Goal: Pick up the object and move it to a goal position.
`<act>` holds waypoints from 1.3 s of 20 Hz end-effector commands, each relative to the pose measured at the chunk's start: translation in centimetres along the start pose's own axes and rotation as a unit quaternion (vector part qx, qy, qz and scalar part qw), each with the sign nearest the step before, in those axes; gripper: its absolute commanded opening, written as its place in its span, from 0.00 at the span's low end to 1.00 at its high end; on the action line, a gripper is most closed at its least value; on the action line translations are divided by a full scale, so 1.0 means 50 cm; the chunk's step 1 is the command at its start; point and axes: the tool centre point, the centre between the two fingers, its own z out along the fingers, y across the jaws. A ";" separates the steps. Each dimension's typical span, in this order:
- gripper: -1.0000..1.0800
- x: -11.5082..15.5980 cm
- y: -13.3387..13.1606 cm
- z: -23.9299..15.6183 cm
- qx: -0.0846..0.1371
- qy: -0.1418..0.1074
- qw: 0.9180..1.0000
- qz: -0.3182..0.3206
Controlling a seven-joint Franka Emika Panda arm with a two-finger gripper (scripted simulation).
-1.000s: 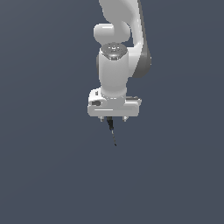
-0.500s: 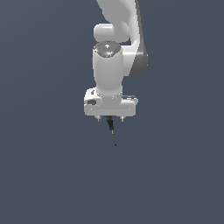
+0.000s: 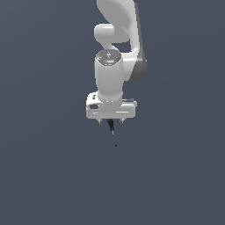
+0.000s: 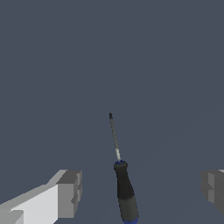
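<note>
White Panda arm (image 3: pixel 118 48) hangs from the top of the exterior view against a plain dark grey-blue ground, wrist pointing straight down, its broad white hand block squared to the camera. Below that block the gripper (image 3: pixel 110 123) shows as 2 small white fingertips, one at either side, with the object's dark handle between them. Object (image 3: pixel 113 134): from outside, a very thin dark rod running down from under the hand, leaning slightly toward the exterior view's right, lying on the ground. The wrist view gives more detail: the object (image 4: pixel 121 179) reads as a small screwdriver, with a dark grey-black handle, a blue collar where handle meets shaft, and a slim shaft pale near the collar and dark at the tip. It lies roughly midway in the gripper (image 4: pixel 142 189) gap, nearer 1 finger than the other, pointing away from the camera. 2 grey fingers (image 4: pixel 69 192) sit far apart at either side of the wrist view, with bare background between each pad and the handle, so the jaws stand wide and neither pad touches the handle where it shows. The handle's rear end runs out of frame.
</note>
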 end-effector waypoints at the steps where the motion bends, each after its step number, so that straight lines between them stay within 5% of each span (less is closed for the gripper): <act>1: 0.96 -0.013 -0.001 0.032 -0.001 -0.005 1.000 -0.013; 11: 0.96 -0.093 -0.007 0.183 -0.004 -0.027 0.996 -0.083; 26: 0.96 -0.116 -0.008 0.245 -0.003 -0.032 0.995 -0.097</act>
